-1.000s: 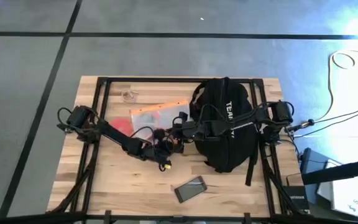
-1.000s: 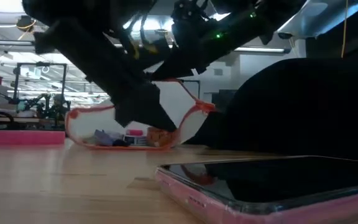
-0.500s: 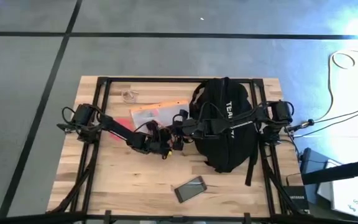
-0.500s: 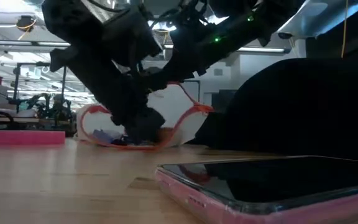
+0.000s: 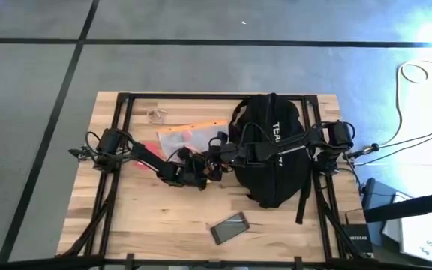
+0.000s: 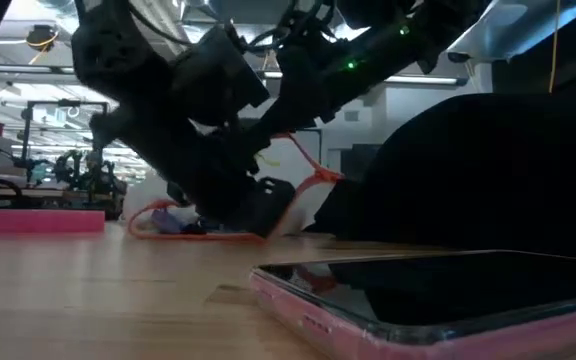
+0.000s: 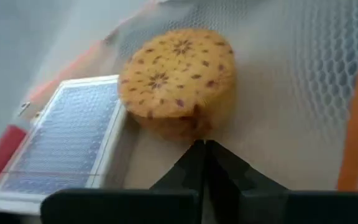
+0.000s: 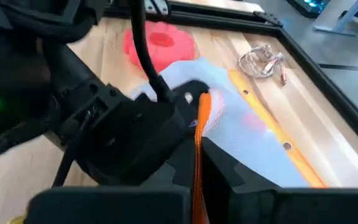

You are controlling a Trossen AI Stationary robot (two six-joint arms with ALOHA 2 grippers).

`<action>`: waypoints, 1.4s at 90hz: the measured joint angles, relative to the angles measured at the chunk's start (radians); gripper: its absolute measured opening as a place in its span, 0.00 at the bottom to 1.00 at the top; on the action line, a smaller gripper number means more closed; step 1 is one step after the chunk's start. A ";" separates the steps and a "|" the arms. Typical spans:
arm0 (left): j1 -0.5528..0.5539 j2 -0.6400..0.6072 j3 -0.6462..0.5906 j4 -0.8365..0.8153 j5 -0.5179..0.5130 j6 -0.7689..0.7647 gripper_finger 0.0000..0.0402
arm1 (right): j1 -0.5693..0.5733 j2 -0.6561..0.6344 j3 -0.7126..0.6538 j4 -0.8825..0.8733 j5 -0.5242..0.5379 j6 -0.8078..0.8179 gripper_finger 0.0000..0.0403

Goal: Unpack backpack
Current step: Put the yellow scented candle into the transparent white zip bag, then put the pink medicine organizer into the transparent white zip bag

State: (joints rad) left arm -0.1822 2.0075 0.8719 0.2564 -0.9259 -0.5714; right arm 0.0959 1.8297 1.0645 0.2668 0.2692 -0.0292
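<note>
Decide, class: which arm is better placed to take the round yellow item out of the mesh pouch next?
Probably the left. Its gripper points straight at the round yellow item inside the mesh pouch, fingers closed together. The right gripper is pinching the pouch's orange edge and seems occupied holding it.

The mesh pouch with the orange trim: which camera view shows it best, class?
The right wrist view: the mesh pouch lies open to sight, its orange edge in the right gripper. The high view shows it partly covered by arms; the low view, a flattened sliver; the left wrist view, only a close-up of part of it and the things inside.
</note>
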 joint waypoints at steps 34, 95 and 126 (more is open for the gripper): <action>0.010 0.028 0.004 0.132 -0.092 -0.023 0.00 | 0.001 -0.001 0.003 0.033 -0.001 0.000 0.00; -0.069 -0.018 -0.003 0.144 -0.105 0.066 0.00 | 0.006 -0.014 0.005 0.063 -0.062 0.023 0.00; -0.213 -0.211 0.001 0.038 -0.209 0.267 0.00 | 0.005 -0.010 0.003 0.078 -0.125 0.050 0.00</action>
State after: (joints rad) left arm -0.3947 1.7963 0.8727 0.2940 -1.1344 -0.3047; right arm 0.1005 1.8202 1.0679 0.3448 0.1445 0.0204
